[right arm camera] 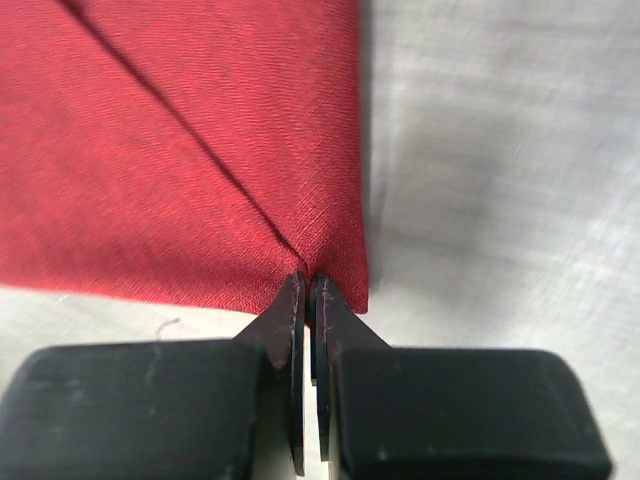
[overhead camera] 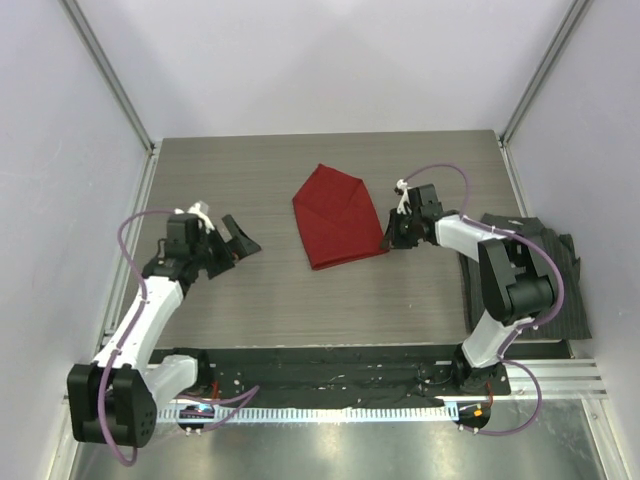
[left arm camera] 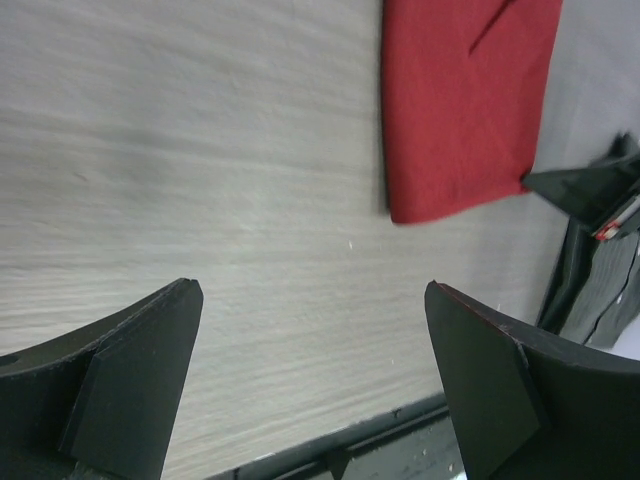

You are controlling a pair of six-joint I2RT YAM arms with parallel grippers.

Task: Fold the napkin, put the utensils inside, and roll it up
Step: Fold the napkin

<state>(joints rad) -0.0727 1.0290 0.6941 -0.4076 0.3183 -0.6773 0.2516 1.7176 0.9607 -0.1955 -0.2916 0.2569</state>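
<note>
The red napkin (overhead camera: 338, 222) is lying folded on the grey wood-grain tabletop (overhead camera: 300, 300), just right of centre, with a diagonal fold line running across its top layer. The right end effector (overhead camera: 388, 242) is reaching in from the right and pinching the napkin's near right corner. In the right wrist view its two fingers are pressing tight together on the cloth's edge (right arm camera: 308, 285), where the fold line is ending. The left end effector (overhead camera: 240, 238) is hovering over bare tabletop well to the left of the napkin, with its jaws spread wide and holding nothing.
</note>
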